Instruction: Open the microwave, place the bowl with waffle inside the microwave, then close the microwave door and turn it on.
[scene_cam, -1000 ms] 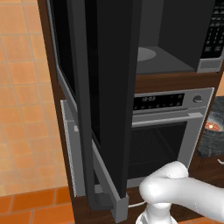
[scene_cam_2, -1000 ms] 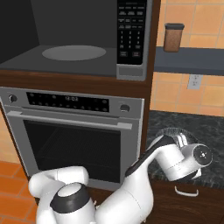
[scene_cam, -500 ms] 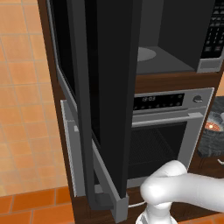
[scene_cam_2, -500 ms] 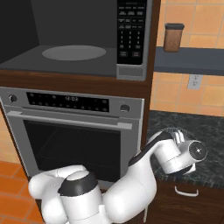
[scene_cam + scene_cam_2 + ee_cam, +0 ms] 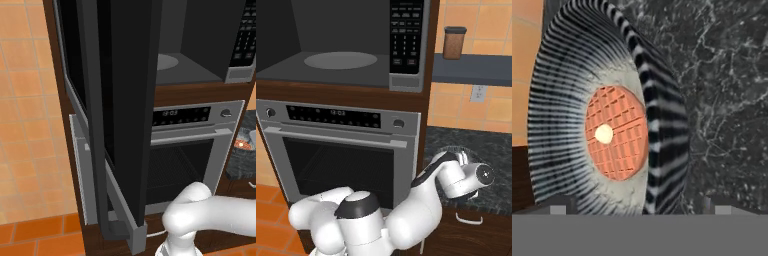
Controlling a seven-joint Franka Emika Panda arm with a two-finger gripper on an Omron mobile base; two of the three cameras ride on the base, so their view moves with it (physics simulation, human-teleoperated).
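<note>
Dark speckled counter bears the bowl, just ahead of the spread claw.

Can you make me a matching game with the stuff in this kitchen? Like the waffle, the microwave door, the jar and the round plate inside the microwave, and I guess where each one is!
Things:
1. waffle
2. microwave door
3. jar
4. turntable

Places or states:
A. swung wide open
B. standing on a shelf by the tiled wall
C. lying in the striped bowl on the dark speckled counter
D. flat on the floor of the microwave, with nothing on it

Pairs: 1-C, 2-A, 3-B, 4-D
</note>
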